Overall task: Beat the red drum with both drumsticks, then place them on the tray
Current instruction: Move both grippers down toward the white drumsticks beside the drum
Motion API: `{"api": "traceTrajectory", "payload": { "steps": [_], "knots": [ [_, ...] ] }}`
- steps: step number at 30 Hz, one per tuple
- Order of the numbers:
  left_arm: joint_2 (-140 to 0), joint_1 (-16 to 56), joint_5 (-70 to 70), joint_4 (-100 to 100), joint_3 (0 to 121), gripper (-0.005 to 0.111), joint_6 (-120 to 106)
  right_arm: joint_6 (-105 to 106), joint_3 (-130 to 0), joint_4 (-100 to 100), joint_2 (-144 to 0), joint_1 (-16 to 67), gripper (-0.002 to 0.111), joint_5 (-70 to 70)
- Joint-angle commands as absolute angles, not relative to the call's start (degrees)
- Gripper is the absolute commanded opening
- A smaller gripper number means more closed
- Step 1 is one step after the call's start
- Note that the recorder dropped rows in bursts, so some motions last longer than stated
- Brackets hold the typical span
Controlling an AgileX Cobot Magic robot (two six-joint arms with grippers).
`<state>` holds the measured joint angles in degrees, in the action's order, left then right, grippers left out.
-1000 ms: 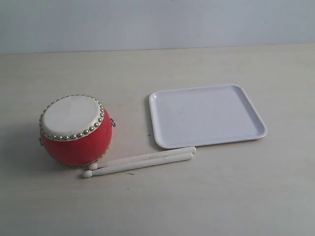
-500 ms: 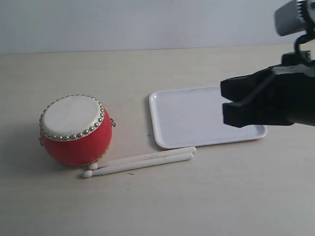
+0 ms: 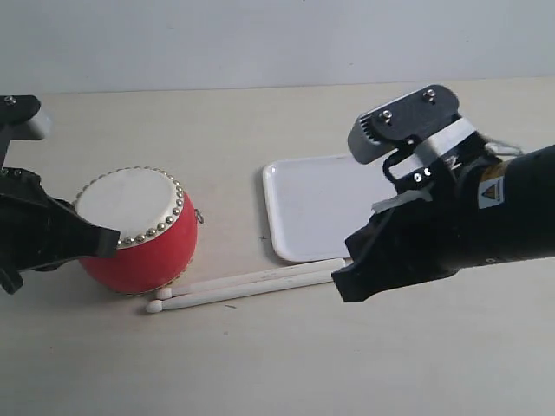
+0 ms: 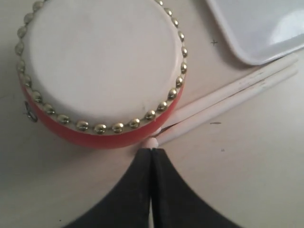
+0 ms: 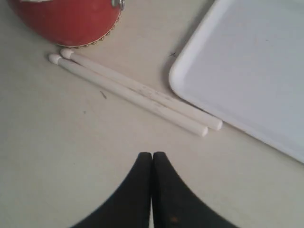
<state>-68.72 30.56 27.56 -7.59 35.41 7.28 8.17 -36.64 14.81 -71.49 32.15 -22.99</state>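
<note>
Drumsticks (image 3: 247, 286) lie side by side on the pale table (image 3: 277, 364), touching along their length. Their rounded tips are just beside the base of the red drum (image 3: 139, 251), and their butt ends are just beside the near edge of the white tray (image 3: 303, 208). The drum stands upright on the left of the exterior view, its off-white skin facing up inside a ring of silver studs. The tray sits to the drum's right, apart from it. The left gripper (image 4: 151, 153) hovers at the drum's side near the stick tips, jaws pressed together and holding nothing. The right gripper (image 5: 152, 156) hangs over the table near the sticks' butt ends, jaws likewise closed and empty.
</note>
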Motion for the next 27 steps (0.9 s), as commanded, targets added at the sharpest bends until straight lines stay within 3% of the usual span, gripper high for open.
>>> {"api": "traceTrajectory", "payload": {
  "steps": [1, 6, 12, 27],
  "knots": [
    [-68.87, 30.96, 28.18, -16.17, 34.11, 0.0, 0.0, 21.91, -37.07, 27.29, -79.06, 32.36, 0.0, -17.72],
    [-71.87, 35.04, 19.91, -33.85, 29.16, 0.0, -16.37, 21.55, -40.9, 27.54, -83.02, 32.36, 0.0, -15.76],
    [-79.37, 41.33, 13.57, -33.97, 29.52, 0.0, -17.21, 21.02, -48.1, 27.67, -88.03, 32.36, 0.0, -19.66],
    [-89.65, 44.1, 4.69, -35.28, 29.52, 0.0, -17.62, 30.24, -59.79, 33.97, -106.34, 32.36, 0.0, -21.7]
  ]
}}
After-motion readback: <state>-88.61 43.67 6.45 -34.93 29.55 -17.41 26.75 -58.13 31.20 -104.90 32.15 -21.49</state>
